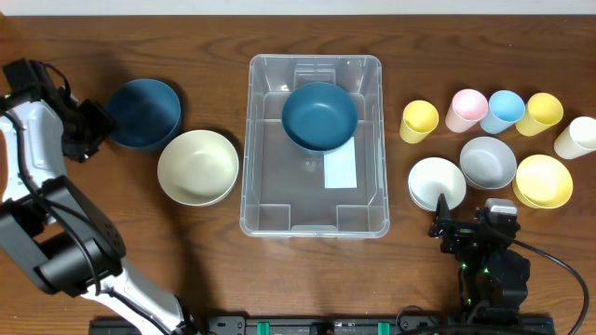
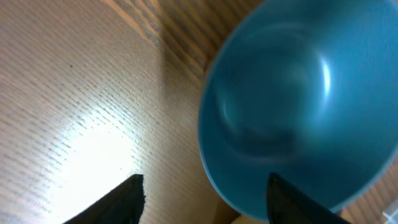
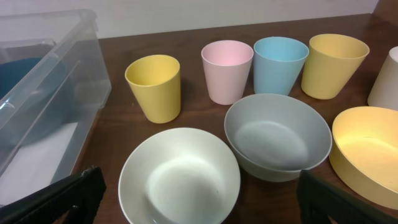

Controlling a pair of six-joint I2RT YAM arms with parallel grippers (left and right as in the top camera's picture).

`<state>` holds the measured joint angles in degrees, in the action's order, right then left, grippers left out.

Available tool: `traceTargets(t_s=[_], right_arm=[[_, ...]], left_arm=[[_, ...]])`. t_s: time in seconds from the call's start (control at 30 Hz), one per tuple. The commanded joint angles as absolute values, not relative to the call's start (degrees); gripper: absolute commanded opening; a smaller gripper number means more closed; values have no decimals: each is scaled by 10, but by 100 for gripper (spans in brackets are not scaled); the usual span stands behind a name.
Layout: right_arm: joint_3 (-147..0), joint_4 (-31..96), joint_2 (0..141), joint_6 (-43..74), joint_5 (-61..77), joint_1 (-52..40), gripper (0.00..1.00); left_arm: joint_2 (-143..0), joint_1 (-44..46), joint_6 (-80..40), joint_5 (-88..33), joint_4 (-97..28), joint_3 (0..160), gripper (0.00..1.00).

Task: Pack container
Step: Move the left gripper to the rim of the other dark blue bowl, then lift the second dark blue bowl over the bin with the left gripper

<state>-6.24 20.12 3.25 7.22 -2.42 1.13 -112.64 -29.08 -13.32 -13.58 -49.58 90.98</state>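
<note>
The clear container (image 1: pixel 277 200) stands mid-table and holds a dark blue bowl (image 1: pixel 319 116) at its far end, next to the white label (image 1: pixel 341 170). My left gripper (image 1: pixel 90 130) is open at the left edge of a second dark blue bowl (image 1: pixel 144 112). In the left wrist view the fingers (image 2: pixel 205 205) straddle that bowl's (image 2: pixel 298 106) rim. My right gripper (image 1: pixel 464 226) is open and empty just in front of a white bowl (image 1: pixel 436 182). The right wrist view shows this bowl (image 3: pixel 180 177) between the fingers (image 3: pixel 202 199), with the container's wall (image 3: pixel 43 81) at left.
A cream bowl (image 1: pixel 197 167) sits left of the container. On the right are a grey bowl (image 1: pixel 487 162), a yellow bowl (image 1: pixel 544 180) and a row of cups: yellow (image 1: pixel 419 121), pink (image 1: pixel 467 110), light blue (image 1: pixel 506 111), yellow (image 1: pixel 540 113), white (image 1: pixel 577 138).
</note>
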Motion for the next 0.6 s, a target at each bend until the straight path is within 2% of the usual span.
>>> traceTargets(t_s=[0.0, 0.07, 0.17, 0.33, 0.37, 0.43, 0.57], right_arm=[[-61, 202, 29, 79, -28, 17, 99], [-61, 201, 29, 79, -28, 17, 99], [-61, 202, 29, 79, -28, 17, 99], [-61, 202, 29, 79, -28, 17, 99], [-61, 201, 29, 79, -28, 17, 99], [-61, 202, 29, 79, -28, 17, 99], [-61, 202, 29, 79, -28, 17, 99]], left_arm=[[-1160, -293, -125, -146, -492, 904, 60], [-1178, -293, -125, -146, -487, 904, 55], [-1197, -293, -125, -146, -482, 904, 38], [-1201, -293, -125, -146, -468, 904, 22], [-1201, -293, -121, -146, -468, 905, 13], [-1200, -293, -112, -146, -469, 905, 6], [-1180, -293, -101, -146, -477, 905, 6]])
